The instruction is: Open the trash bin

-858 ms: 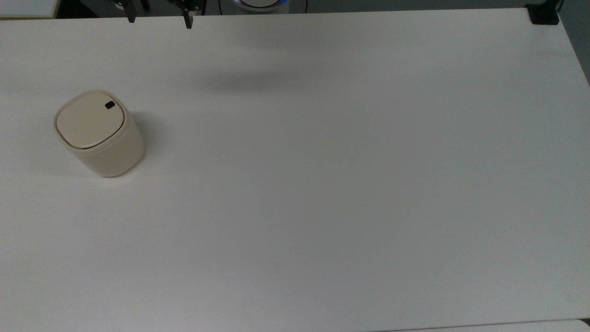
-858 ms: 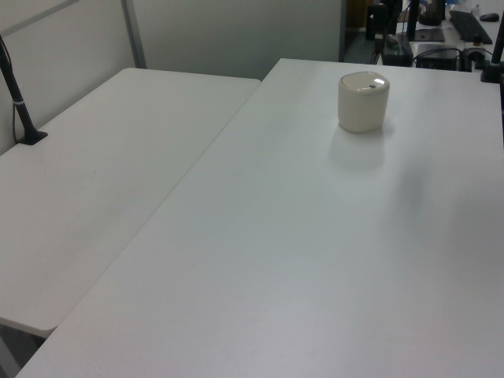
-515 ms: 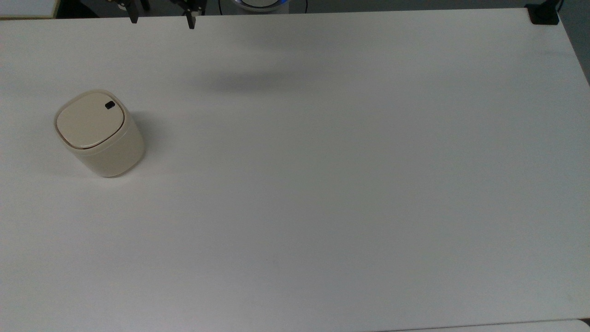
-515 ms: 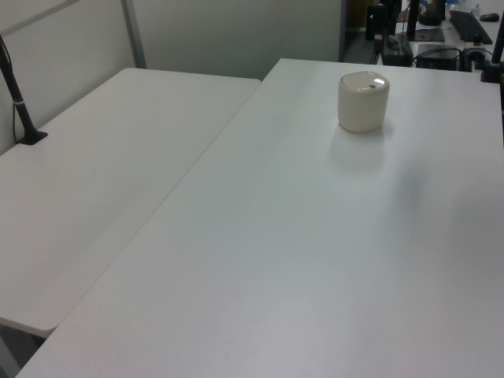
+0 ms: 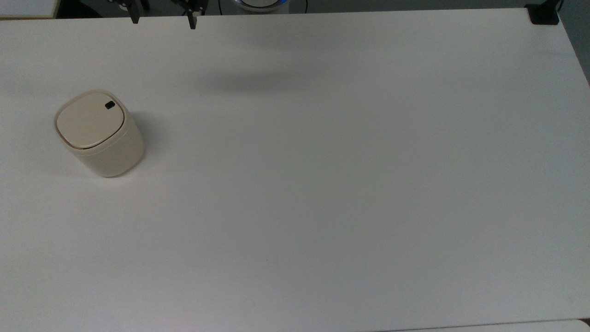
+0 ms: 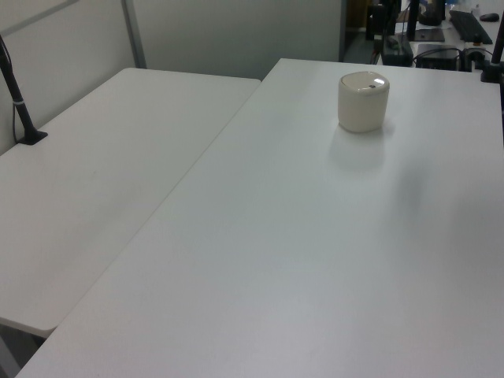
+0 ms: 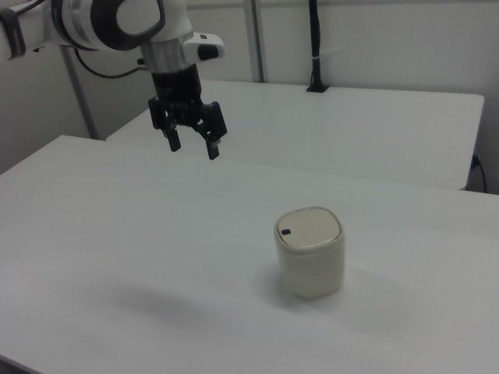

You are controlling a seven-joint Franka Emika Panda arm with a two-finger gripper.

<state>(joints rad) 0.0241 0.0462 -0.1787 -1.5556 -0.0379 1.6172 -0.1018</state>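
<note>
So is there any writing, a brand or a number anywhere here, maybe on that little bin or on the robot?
No readable text in any view.
The trash bin: plain cream body and lid, only a small black button, no label.
The tool and arm: black and white, no lettering visible.
The table: blank white.

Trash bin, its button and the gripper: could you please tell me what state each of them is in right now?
trash bin: upright on the table, lid shut flat.
black button: on the lid near one corner, nothing touching it.
gripper: open, empty, held above the table, apart from the bin.
</note>
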